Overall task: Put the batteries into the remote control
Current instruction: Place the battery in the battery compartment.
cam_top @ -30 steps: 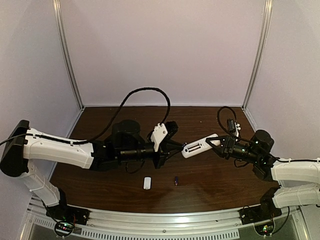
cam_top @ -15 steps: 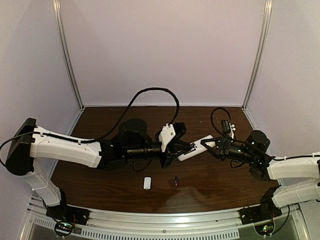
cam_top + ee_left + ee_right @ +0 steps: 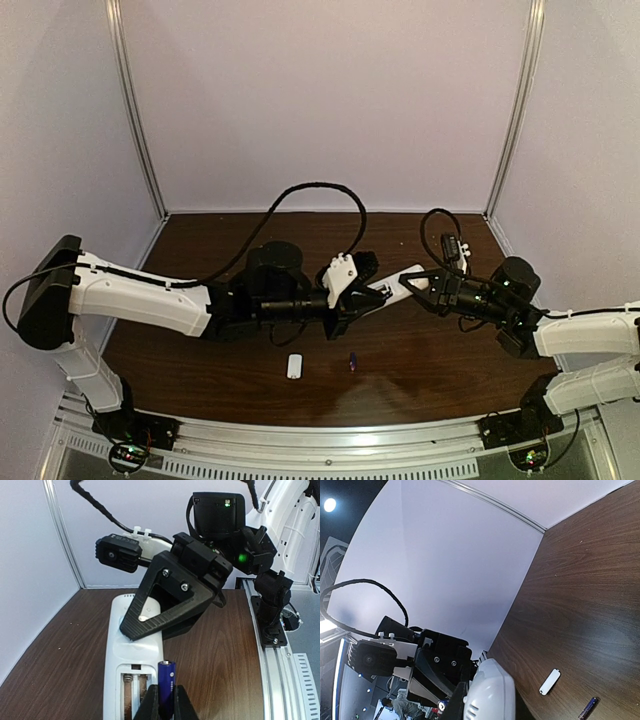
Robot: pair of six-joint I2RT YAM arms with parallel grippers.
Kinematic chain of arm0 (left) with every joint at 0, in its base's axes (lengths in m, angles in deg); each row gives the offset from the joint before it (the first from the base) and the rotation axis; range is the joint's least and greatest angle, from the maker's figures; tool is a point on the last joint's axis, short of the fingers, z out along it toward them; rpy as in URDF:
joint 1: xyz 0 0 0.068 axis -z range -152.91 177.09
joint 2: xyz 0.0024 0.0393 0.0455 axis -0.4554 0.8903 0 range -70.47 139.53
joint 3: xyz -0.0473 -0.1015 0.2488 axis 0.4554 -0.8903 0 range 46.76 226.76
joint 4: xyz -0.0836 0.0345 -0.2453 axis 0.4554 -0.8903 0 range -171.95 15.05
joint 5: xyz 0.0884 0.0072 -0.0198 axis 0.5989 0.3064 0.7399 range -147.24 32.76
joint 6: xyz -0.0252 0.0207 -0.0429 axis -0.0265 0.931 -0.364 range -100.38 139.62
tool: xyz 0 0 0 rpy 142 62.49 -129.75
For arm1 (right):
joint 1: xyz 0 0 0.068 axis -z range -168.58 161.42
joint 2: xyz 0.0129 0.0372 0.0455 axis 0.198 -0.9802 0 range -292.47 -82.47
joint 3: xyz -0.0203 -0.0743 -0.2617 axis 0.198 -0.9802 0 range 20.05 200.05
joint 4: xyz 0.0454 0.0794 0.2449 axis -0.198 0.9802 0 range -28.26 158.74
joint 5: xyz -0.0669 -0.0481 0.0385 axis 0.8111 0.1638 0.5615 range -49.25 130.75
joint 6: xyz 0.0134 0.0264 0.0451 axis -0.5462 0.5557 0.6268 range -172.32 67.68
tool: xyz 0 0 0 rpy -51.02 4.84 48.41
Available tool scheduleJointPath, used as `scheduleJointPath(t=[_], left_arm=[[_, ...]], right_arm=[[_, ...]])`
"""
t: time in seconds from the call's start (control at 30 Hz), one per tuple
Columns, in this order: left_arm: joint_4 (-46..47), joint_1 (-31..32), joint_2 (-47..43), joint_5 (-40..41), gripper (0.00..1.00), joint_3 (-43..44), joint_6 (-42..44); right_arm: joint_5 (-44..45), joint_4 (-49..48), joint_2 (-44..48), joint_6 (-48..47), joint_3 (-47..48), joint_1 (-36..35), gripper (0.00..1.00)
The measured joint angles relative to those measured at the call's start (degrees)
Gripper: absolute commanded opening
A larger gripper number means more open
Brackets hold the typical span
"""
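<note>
Left fingers clenched on battery, right fingers grasping remote: lay battery flat, aligned with open bay just beside left fingers, before releasing.

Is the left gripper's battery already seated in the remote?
No, the battery stands upright, pinched in the left gripper, outside the remote's open compartment.
</note>
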State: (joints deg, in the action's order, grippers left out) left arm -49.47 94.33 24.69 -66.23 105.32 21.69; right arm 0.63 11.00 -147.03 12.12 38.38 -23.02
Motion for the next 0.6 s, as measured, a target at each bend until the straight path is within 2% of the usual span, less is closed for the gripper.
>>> scheduleJointPath(t=[0.6], left_arm=[[-1.1,0.1,0.0,2.6,0.0,0.3,0.7]], right_arm=[[-0.2,1.3,0.0,-1.3,0.2,-1.3,0.0]])
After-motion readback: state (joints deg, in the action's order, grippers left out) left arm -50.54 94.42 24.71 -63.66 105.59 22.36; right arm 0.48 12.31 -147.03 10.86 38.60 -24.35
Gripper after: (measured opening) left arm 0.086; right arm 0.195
